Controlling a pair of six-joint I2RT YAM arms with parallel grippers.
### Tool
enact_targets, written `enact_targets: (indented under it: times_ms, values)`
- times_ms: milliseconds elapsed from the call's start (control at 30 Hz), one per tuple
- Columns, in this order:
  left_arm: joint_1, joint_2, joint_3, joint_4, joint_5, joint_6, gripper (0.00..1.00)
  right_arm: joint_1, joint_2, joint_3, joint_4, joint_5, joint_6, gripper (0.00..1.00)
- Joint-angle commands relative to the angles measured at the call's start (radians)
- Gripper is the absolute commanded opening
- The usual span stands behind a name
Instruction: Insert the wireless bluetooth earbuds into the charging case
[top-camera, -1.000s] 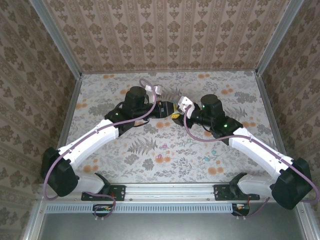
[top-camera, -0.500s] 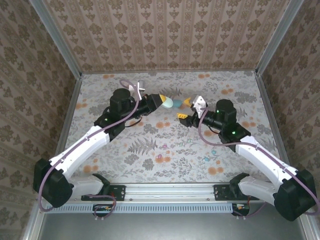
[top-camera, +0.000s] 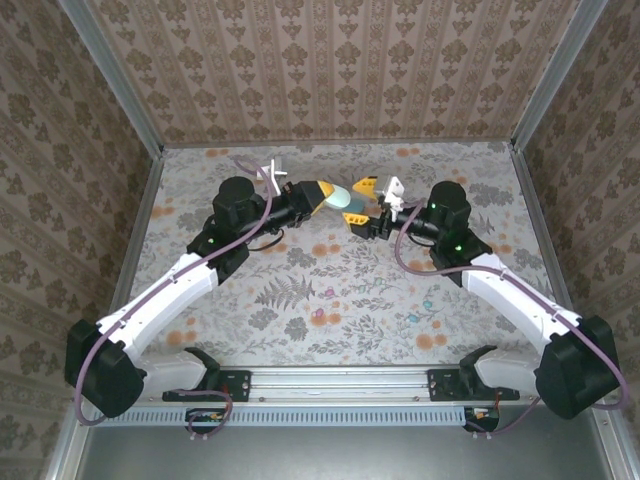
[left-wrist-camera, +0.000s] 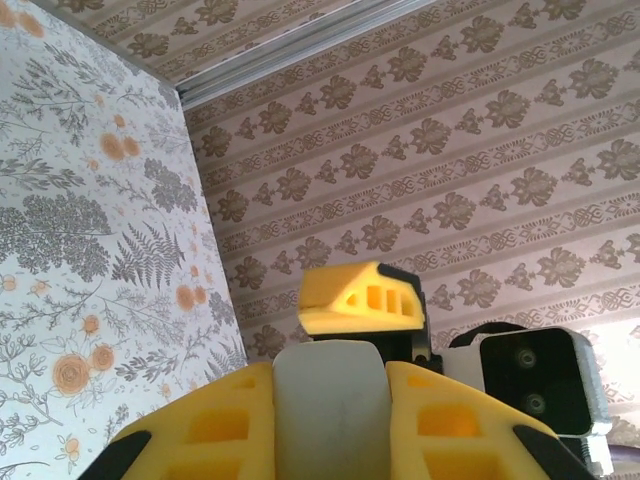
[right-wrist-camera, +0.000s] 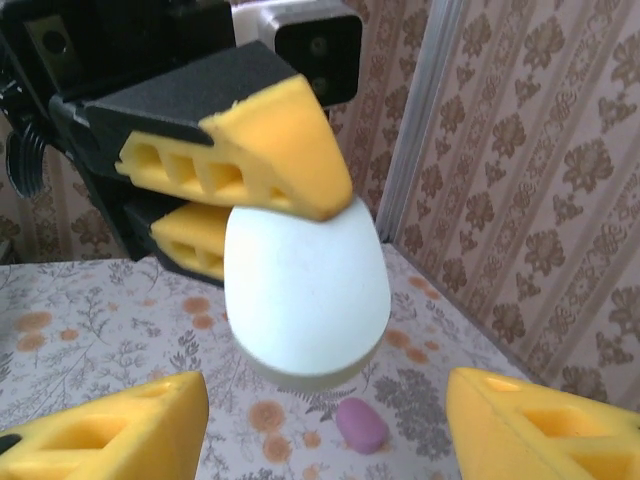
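Wallpaper (top-camera: 330, 70) in brown floral stripes lines the walls on three sides, and a cloth (top-camera: 300, 335) printed with grey ferns and orange blooms covers the table. White with a purple cable, the left arm (top-camera: 170, 290) reaches in from 7 o'clock toward the back middle of the cloth. The right arm (top-camera: 510, 295) comes from 5 o'clock to meet it.

The left gripper (top-camera: 322, 195) is clenched on the charging case (top-camera: 343, 201), a pale cyan pebble held in the air at about 12 o'clock from the table's centre. Its rounded end sticks out past the yellow fingertips. The right gripper (top-camera: 360, 202) sits at 3 o'clock of the case with its jaws spread wide, released. In the right wrist view neither pad touches the case.

A pink piece (right-wrist-camera: 360, 425) lies on the cloth at 5 o'clock below the case; bud or second case, I cannot tell. Nearer the arms lie a pink speck (top-camera: 327, 293) and a cyan speck (top-camera: 413, 318), too small to tell from the print.
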Motion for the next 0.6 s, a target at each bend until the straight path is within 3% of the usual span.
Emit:
enact_targets:
  times_ms: [0, 567]
  values:
    - [-0.003, -0.001, 0.009, 0.061, 0.026, -0.026, 0.01, 0.005, 0.019, 0.056, 0.049, -0.072, -0.018, 0.64]
    - [-0.004, 0.012, 0.019, 0.081, 0.033, -0.038, 0.02, 0.018, 0.067, 0.076, 0.07, -0.063, -0.016, 0.47]
